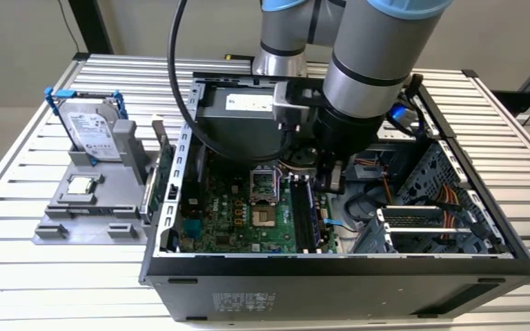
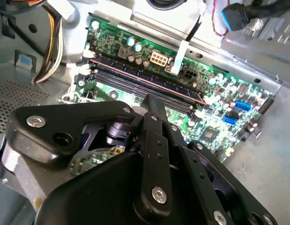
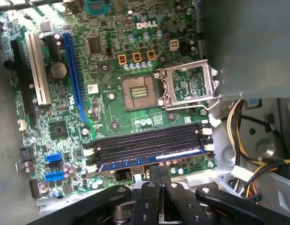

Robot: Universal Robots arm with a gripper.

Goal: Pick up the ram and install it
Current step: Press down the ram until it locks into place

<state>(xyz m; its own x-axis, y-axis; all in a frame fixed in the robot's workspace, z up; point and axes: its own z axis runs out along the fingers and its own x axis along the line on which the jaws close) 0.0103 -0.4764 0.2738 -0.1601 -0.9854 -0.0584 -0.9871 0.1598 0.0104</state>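
Observation:
The ram (image 3: 149, 158) is a thin blue stick with a white label strip. It sits in the memory slot nearest the motherboard's edge, standing higher than the empty black slots (image 3: 145, 143) beside it. From the exterior view the ram (image 1: 312, 210) lies inside the open computer case, just below my gripper (image 1: 328, 176). My gripper (image 3: 159, 174) is shut, its two black fingers pressed together with nothing between them, and its tip hovers close by the ram. In the second wrist view the gripper (image 2: 152, 105) points toward the row of slots where the ram (image 2: 135, 75) sits.
The green motherboard (image 3: 112, 112) has an open processor socket (image 3: 138, 91) and long card slots (image 3: 72, 70). The case walls (image 1: 339, 265), drive cage (image 1: 430, 227) and cable bundles (image 3: 248, 173) crowd around it. A silver hard drive (image 1: 90, 131) stands in a grey holder (image 1: 85, 214) outside the case.

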